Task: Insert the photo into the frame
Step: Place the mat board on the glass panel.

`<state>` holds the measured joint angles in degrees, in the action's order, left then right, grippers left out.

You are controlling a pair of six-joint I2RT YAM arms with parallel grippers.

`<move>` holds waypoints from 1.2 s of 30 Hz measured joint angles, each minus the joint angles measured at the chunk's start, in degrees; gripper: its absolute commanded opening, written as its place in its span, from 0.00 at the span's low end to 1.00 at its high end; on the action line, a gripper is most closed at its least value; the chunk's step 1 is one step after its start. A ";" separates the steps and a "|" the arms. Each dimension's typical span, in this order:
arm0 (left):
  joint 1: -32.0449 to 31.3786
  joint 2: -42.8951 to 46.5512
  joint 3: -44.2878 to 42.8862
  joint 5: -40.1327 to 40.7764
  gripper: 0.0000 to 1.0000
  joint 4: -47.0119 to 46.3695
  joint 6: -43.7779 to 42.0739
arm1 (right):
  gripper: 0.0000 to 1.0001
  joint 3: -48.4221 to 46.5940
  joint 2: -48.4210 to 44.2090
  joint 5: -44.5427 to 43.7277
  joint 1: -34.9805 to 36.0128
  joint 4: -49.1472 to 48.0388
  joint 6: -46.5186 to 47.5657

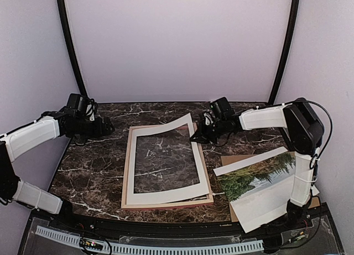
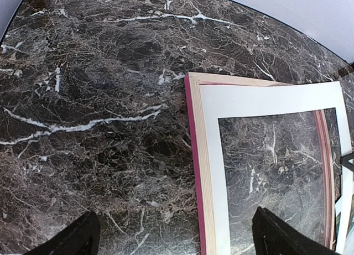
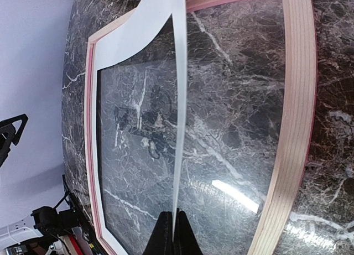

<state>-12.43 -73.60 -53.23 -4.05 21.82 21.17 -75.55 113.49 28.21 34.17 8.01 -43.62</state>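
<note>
Nearest the lens, by the foot of the right arm, the photo (image 1: 260, 183) lies face up on a brown board (image 1: 235, 158) at the near right of the marble table (image 1: 94, 166), well apart from the opening it is meant to fill. The frame (image 1: 166, 204) lies flat at mid-table, pale wood side up. A white mat (image 1: 131, 166) rests on it, the mat's far right corner raised clear of the rail. The right gripper (image 1: 194, 136) is clamped on the mat's right-hand strip (its wrist view shows the two fingertips (image 3: 165, 235) pressed together around the thin white edge (image 3: 178, 100)). The left gripper (image 1: 105, 128) hangs over bare marble just left of the frame's far left corner, jaws wide apart and holding nothing.

The print looks like thin paper: light, limp and easy to crease, and likely to sag if lifted by one corner. The white margin is the sensible place to pinch it, best where an edge runs past the board beneath, so a finger can get under it without marking the picture. The frame's thin rails look rigid by comparison.

Counted on the table: one photo, one frame, one mat, one brown board, two arms.
</note>
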 measured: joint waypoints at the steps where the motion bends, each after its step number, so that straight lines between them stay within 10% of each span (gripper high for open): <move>1: 0.00 -0.02 0.00 -0.02 0.99 -0.11 -0.02 | 0.00 0.00 0.00 0.00 0.00 -0.20 -0.15; 36: -0.76 -0.26 0.02 -1.68 0.99 -0.92 -0.02 | 0.65 -4.37 1.03 -12.24 2.97 11.45 4.87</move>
<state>-13.19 -73.87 -53.21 -5.74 20.91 21.15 -79.92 114.52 15.97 37.15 19.46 -38.74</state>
